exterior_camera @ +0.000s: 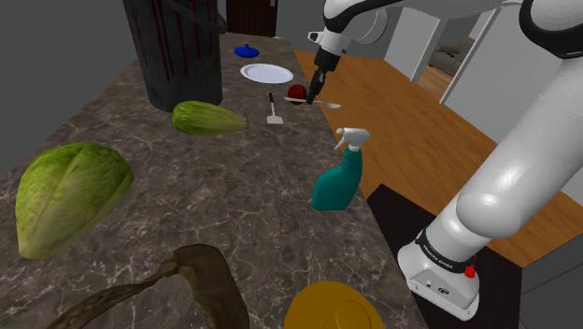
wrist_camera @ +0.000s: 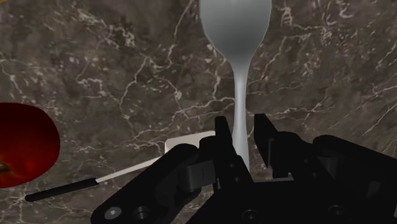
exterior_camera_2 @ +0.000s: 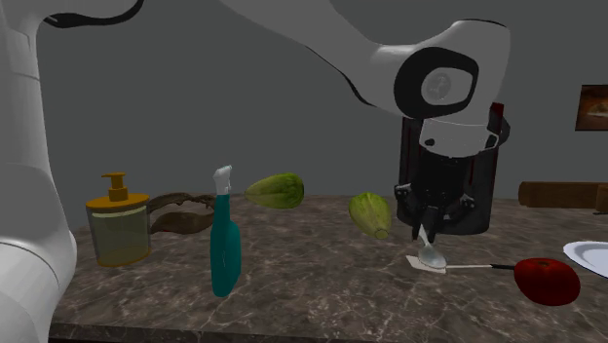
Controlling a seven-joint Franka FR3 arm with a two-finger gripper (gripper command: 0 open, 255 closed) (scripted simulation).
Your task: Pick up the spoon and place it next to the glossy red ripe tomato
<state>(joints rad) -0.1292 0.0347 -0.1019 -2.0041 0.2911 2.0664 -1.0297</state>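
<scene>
A black gripper (wrist_camera: 242,137) on a white robot arm pinches a silver spoon (wrist_camera: 235,38) by its handle above a dark marble counter (exterior_camera: 140,150). In the wrist view the thin handle runs down between the two fingers (wrist_camera: 222,135), which close in on it, and the spoon's bowl points away from the hand. In the second exterior view the gripper (exterior_camera_2: 429,232) points down at the counter (exterior_camera_2: 322,292) with the spoon (exterior_camera_2: 431,255) held roughly level, its bowl toward the camera. From that angle it is hard to tell whether the bowl touches what lies beneath.

A dark red tomato (exterior_camera_2: 546,280) sits on the counter near the spoon, toward the second exterior view's right. A spatula (exterior_camera_2: 468,265) with a white blade and a black-tipped handle lies flat below the gripper, and its handle reaches toward the tomato. The wrist view shows the tomato (wrist_camera: 22,146) off to one side of the fingers, with the spatula (wrist_camera: 184,143) between it and the hand.

In the shoulder view the gripper (exterior_camera: 314,96) holds the spoon (exterior_camera: 329,103) just beside the tomato (exterior_camera: 297,92), near the counter's right edge. The spatula (exterior_camera: 273,114) lies close by, and a white plate (exterior_camera: 266,72) sits beyond the tomato. A tall dark bin (exterior_camera: 177,51) stands further to the shoulder view's left, with a green vegetable (exterior_camera: 207,117) lying in front of it. Nearer the camera, a teal spray bottle (exterior_camera: 341,173) stands upright by the counter's edge, well apart from the spoon.
</scene>
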